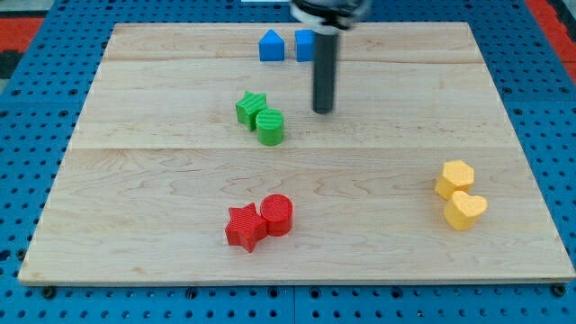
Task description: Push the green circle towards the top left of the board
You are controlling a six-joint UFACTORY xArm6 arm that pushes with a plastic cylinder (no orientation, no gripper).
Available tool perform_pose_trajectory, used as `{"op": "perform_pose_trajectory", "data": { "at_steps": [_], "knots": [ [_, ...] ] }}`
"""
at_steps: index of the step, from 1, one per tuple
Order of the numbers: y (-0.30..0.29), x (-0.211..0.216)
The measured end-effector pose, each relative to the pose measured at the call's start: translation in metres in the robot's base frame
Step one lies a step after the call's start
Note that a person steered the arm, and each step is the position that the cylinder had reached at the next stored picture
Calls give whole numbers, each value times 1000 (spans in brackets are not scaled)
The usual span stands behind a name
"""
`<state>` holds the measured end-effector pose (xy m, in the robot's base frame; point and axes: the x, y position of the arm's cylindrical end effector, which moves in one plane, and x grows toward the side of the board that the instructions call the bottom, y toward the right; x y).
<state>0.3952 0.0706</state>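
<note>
The green circle [270,127] sits on the wooden board [162,171] left of centre, touching a green star [251,108] at its upper left. My tip [322,110] is the lower end of the dark rod and stands to the right of the green circle and slightly higher in the view, a short gap away from it and not touching.
Two blue blocks stand near the top edge: a house-shaped one [272,46] and another [305,44] partly hidden behind the rod. A red star [244,226] and red circle [277,214] touch at the bottom centre. A yellow hexagon [454,178] and yellow heart [465,211] sit at the right.
</note>
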Motion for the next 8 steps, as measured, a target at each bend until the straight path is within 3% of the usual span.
{"op": "perform_pose_trajectory", "data": {
  "at_steps": [1, 2, 5, 6, 7, 8],
  "knots": [
    [-51, 27],
    [-114, 23],
    [-206, 29],
    [-234, -50],
    [-216, -27],
    [-253, -11]
  ]
}}
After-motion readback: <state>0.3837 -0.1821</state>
